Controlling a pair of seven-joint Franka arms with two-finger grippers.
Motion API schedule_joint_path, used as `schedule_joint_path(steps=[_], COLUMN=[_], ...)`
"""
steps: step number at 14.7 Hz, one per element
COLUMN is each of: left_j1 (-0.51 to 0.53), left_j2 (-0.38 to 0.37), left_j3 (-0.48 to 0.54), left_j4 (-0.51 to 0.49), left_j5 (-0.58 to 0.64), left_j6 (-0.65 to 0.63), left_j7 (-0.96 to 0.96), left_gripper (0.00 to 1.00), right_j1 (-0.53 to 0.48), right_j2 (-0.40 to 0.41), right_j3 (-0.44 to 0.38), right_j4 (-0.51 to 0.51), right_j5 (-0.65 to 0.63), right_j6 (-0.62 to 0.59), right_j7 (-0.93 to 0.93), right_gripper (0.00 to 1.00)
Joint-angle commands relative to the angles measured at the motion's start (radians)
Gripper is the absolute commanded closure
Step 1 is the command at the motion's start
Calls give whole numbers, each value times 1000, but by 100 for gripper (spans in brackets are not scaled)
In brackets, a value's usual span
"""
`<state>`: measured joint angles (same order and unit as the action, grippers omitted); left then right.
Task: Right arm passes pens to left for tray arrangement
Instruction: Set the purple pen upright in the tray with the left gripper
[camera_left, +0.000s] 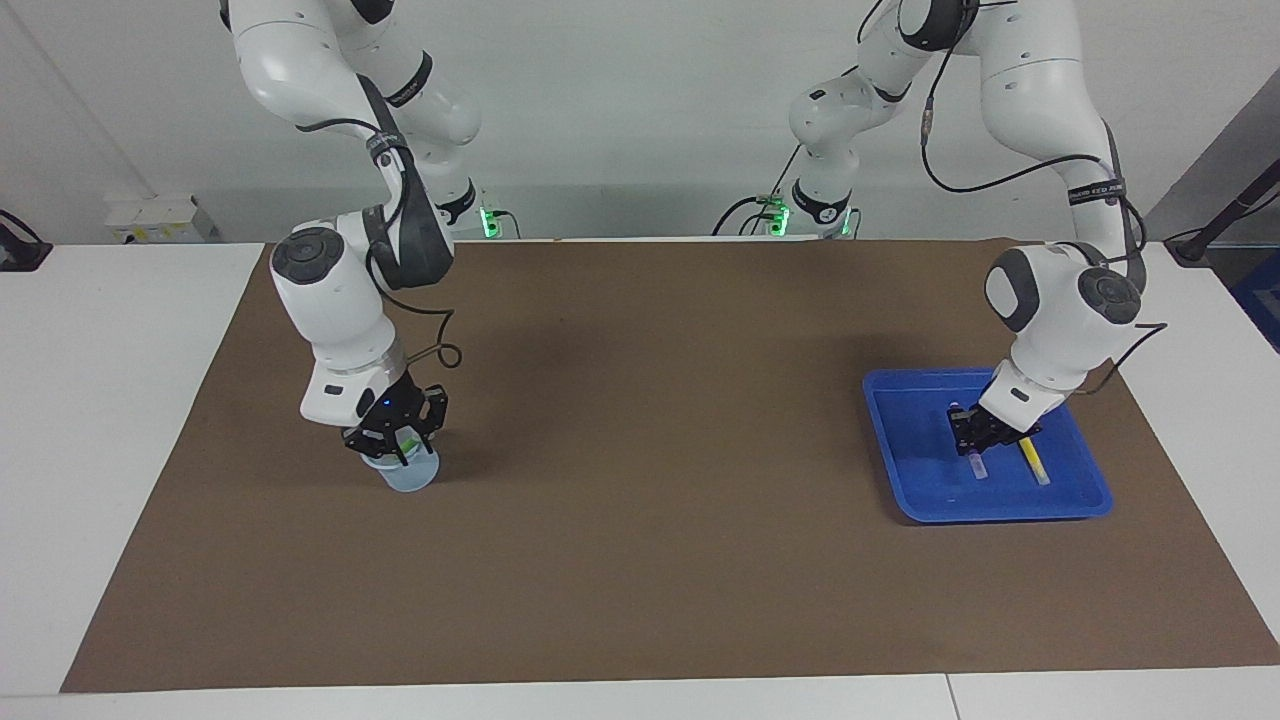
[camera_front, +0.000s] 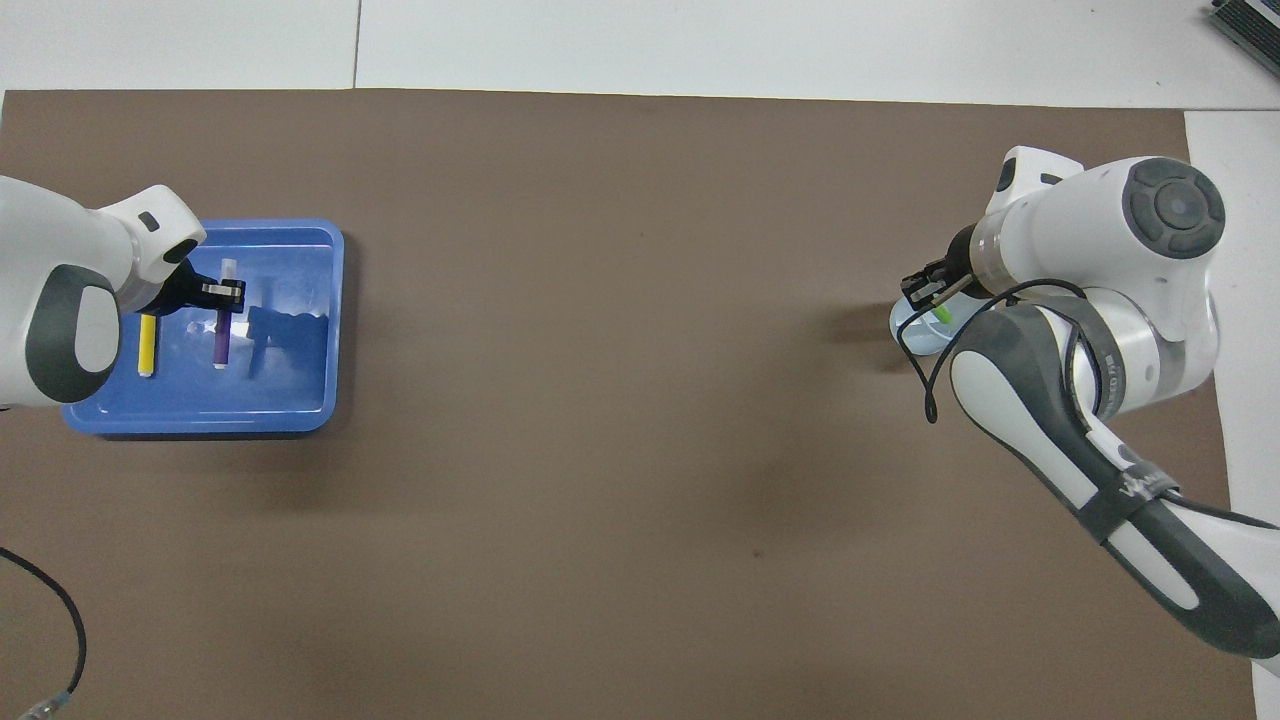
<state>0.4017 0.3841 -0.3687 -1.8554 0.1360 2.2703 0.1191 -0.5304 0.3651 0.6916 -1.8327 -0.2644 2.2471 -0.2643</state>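
The blue tray (camera_left: 910, 445) lies on the brown mat at the left arm's end of the table; it also shows in the overhead view (camera_front: 290, 380). A yellow pen (camera_left: 1034, 462) (camera_front: 147, 345) and a purple pen (camera_left: 975, 464) (camera_front: 220, 345) lie side by side in it. My left gripper (camera_left: 975, 432) (camera_front: 222, 292) is low in the tray, right at the purple pen's whitish-tipped end. My right gripper (camera_left: 398, 432) (camera_front: 930, 290) is down at the mouth of a small translucent cup (camera_left: 408, 476) (camera_front: 912, 335). A green pen (camera_left: 410, 441) (camera_front: 942, 314) stands in that cup, at the gripper.
The brown mat (camera_left: 640, 450) covers most of the white table. A black cable (camera_front: 50, 600) hangs from the left arm, above the table.
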Motion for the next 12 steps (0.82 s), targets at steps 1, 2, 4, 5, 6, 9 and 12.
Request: schedule_joint_path(steps=[1,2,4,5,6,9,12], left_j1=[3,8,14,8,5,5,3], left_j2=[2,1,1,1,-1,-1,-2], left_j3=[-6,-6,-6,-6,-6,-6,-6], left_j4=[-5,-7,-8,-10,-13,-19,-19], left_j5=[20,20,20,20,20,20,20], left_j6=[2,0,2,1,3,12,5], left_j7=[2,4,5,4,4,2,2], left_gripper=[100,100,100,100,100,100,100], right_j1=[-20,-22,-30,-30,-30,-30,-30], right_j2=[3,3,3,3,3,3,3], right_j3=[13,13,14,14,14,16,19], right_j4=[-14,-19,-20,-20,-20,-19,-11], right_j5=[-29,-29,-29,-27,-27,-26,-12], right_j6=[25,25,22,14,11,2,-4], right_j7=[-18,-18,-16,-15,-13,-13,-4], right_gripper=[67,68,79,80,84,100,83])
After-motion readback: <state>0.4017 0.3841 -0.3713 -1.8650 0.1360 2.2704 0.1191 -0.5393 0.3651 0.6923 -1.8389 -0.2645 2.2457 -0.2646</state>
